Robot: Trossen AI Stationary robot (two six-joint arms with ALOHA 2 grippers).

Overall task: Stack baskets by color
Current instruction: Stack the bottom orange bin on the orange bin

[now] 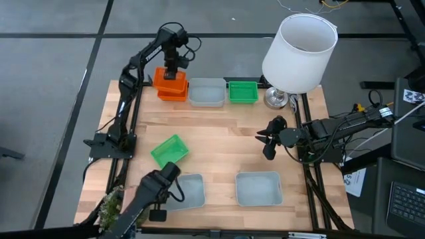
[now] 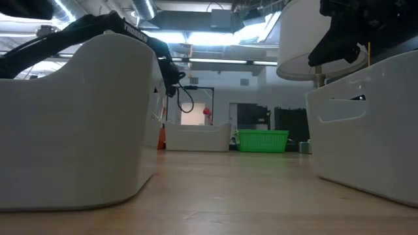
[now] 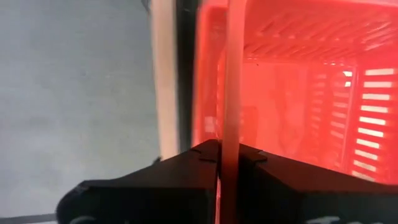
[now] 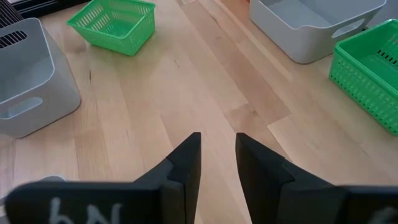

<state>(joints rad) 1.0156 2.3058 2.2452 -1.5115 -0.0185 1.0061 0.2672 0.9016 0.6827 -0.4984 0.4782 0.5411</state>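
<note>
Pale wooden tabletop point(image 1: 219, 143) on a dark grey floor, with a big white lampshade point(image 1: 299, 52) standing at its far right corner.

Left claw point(image 1: 172, 70) is down at the far left, over the orange baskets point(image 1: 171, 86). Its fingers point(image 3: 193, 163) are pinched fully shut on the thin rim of an orange basket point(image 3: 292, 93); the wrist view shows the wall edge clamped between them. Judged: gripping by the rim lets the basket be lowered squarely into the orange one beneath, which looks like more than one layer from above.

Right claw point(image 1: 267, 141) hangs over bare wood at mid-right, fingers apart with a narrow gap, holding nothing. It seems to wait.

Far row, left to right: orange stack, a pale grey-blue basket point(image 1: 207, 92), a green basket point(image 1: 243, 91). These read as the sorted colour spots.

Unsorted: a green basket point(image 1: 169, 150) lying askew at mid-left, and two grey-blue baskets at the near edge, one near-left point(image 1: 188, 190) partly under another arm, one near-right point(image 1: 259, 188).

Baskets are shallow rectangles; orange and green have slotted mesh walls, grey-blue are solid with handle cut-outs.
</note>
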